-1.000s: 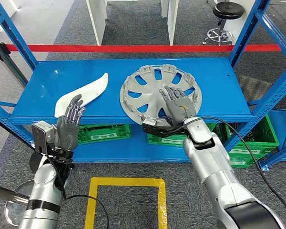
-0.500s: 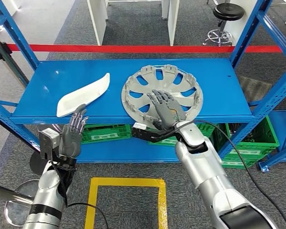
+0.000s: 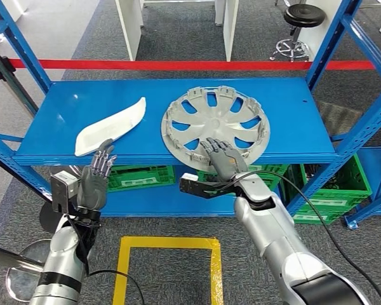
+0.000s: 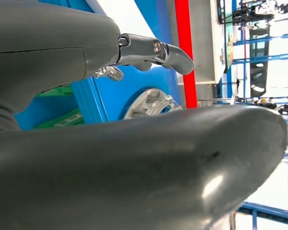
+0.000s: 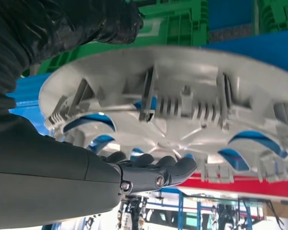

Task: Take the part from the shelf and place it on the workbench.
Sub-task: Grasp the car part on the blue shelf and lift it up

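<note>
Under robot hand (image 3: 224, 159): hubcap (image 3: 214, 124).

My head cam sits high, looks fwd and down over the blue shelf (image 3: 294, 114), whole top level in frame. L wrist cam is v. close behind the left hand (image 4: 135, 158), turned sideways, facing the shelf. R wrist cam is right at the hubcap (image 5: 178, 100) rim. All 3 views share the hubcap and shelf.
</note>
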`<action>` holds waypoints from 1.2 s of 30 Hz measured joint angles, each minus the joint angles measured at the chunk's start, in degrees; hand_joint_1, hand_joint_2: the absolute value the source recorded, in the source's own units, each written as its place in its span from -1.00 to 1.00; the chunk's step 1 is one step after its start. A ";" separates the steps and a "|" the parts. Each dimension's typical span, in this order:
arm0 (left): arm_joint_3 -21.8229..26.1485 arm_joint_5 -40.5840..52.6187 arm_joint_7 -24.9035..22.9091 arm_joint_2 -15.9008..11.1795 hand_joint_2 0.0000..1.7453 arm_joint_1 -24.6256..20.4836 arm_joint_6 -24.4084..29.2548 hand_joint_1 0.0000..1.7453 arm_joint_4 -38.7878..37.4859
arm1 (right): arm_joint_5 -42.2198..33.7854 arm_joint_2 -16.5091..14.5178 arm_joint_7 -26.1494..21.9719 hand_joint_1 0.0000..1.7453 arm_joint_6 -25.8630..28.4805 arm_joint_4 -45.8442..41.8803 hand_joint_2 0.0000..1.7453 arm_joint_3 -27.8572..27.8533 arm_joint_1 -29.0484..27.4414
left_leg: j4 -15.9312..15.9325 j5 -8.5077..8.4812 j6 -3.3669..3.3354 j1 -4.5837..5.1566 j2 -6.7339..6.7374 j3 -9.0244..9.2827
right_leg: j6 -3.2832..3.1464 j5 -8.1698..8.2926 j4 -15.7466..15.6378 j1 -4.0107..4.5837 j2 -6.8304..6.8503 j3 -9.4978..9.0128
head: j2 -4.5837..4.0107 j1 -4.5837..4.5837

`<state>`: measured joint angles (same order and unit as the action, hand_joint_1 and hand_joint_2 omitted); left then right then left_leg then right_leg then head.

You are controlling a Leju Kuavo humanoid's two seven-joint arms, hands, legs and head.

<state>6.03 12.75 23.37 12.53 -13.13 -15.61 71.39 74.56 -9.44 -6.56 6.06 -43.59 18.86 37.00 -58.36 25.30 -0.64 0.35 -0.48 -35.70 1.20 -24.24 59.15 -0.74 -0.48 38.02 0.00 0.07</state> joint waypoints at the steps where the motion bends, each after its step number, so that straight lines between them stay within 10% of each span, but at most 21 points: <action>1: 0.02 -0.03 0.00 -0.01 -1.00 0.00 -0.04 -1.00 -0.01 | -0.07 0.00 -0.03 -1.00 -0.01 0.31 1.00 -0.02 0.01 | 0.00 0.00 0.00 0.00 0.00 0.00 | 0.00 0.00 0.00 0.00 0.00 0.00 | 0.00 0.00; 27: -2.54 -2.24 -0.15 0.44 -1.00 1.61 -2.92 -1.00 1.97 | 13.02 3.35 14.13 -0.91 7.41 12.80 1.00 3.94 4.12 | -0.04 0.01 -0.02 0.01 0.00 0.03 | 0.00 0.01 -0.01 -0.01 0.01 -0.03 | 0.00 0.00; 31: -4.74 -2.98 0.17 0.51 -1.00 2.75 -3.81 -1.00 4.41 | 13.02 4.24 15.79 1.00 9.95 13.67 1.00 5.32 4.06 | -0.04 0.01 -0.02 0.01 0.00 0.04 | 0.00 0.01 -0.01 -0.01 0.00 -0.03 | 0.00 0.01; 36: -8.96 -3.39 0.33 0.44 -1.00 4.39 -4.49 -1.00 8.71 | 13.02 5.12 16.45 1.00 14.57 14.44 1.00 5.96 3.46 | -0.04 0.02 -0.03 0.01 0.00 0.05 | 0.00 0.00 -0.02 -0.01 0.01 -0.04 | 0.00 0.00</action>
<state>-2.93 9.37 23.69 12.97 -8.74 -20.10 80.10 87.58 -4.32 9.88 20.63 -29.15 24.81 40.46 -58.40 25.33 -0.67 0.36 -0.49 -35.65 1.20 -24.24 59.13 -0.75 -0.47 37.98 0.00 0.07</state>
